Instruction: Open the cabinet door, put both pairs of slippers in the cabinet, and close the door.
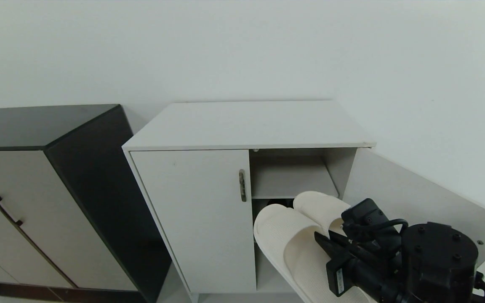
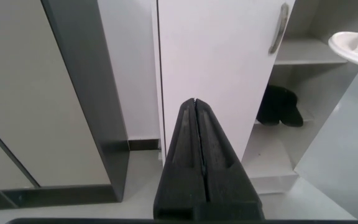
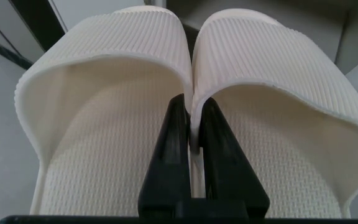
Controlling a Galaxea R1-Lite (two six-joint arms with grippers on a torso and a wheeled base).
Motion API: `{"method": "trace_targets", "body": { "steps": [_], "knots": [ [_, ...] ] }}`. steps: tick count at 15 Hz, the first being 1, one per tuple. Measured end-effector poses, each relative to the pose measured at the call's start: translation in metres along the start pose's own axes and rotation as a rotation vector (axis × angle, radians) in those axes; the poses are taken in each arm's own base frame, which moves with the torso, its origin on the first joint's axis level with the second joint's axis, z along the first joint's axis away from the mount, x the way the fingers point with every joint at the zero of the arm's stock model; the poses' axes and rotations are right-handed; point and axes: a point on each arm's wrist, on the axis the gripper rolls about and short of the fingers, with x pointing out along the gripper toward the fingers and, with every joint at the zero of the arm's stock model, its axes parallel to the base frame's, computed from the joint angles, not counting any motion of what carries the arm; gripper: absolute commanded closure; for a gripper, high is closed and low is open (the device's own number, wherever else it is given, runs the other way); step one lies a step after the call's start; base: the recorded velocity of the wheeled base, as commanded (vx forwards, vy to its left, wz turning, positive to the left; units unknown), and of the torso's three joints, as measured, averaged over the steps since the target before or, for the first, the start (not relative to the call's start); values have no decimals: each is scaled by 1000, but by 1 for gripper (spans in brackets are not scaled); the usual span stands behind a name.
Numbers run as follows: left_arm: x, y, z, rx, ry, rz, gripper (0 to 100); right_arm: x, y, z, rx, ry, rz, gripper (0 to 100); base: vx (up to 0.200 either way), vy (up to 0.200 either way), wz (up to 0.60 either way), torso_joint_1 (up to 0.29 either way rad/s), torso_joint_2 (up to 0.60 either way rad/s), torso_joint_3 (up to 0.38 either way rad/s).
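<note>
We see our right end effector (image 3: 192, 112) grasping the cream pair of slippers (image 3: 104, 81). They are ribbed foam with rounded toes, pinched together by their inner edges before the white cabinet's (image 1: 246, 122) open right side. A dark pair (image 2: 279, 107) sits at the back beneath its flat shelf (image 1: 289, 185). Our left end effector (image 2: 195, 109) is clenched, holding nothing.

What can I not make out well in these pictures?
- Dark slippers inside the cabinet: head view, almost hidden behind the cream slippers.
- Cream slippers' heels: head view, covered by the right pincer and cut by the bottom edge.
- Open door: head view, cut by the right edge.
</note>
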Motion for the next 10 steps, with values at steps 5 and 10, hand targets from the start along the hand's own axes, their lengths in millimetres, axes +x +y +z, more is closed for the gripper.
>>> {"method": "trace_targets", "body": {
  "steps": [5, 10],
  "knots": [
    [0, 0, 0, -3, 0, 1, 100, 1, 0, -2, -5, 10, -1, 100, 0, 0, 0, -160, 484, 323],
    [0, 0, 0, -4, 0, 0, 100, 1, 1, -3, -6, 11, 1, 100, 0, 0, 0, -118, 463, 340]
  ]
}}
